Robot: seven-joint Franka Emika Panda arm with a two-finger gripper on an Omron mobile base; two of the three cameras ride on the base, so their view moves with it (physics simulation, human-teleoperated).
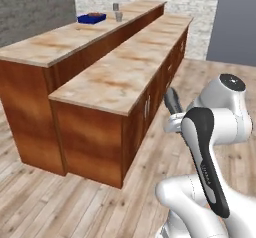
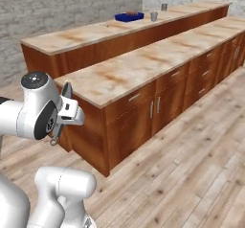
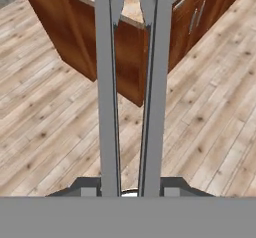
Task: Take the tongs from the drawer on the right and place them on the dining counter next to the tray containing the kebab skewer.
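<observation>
One tray (image 2: 128, 17), two cups (image 2: 153, 16), one tongs (image 3: 131, 82)

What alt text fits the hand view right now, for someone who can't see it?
The gripper holds the tongs, whose two long grey arms run straight up the frame. Behind them are plank flooring and a corner of the reddish-brown island cabinet.
</observation>
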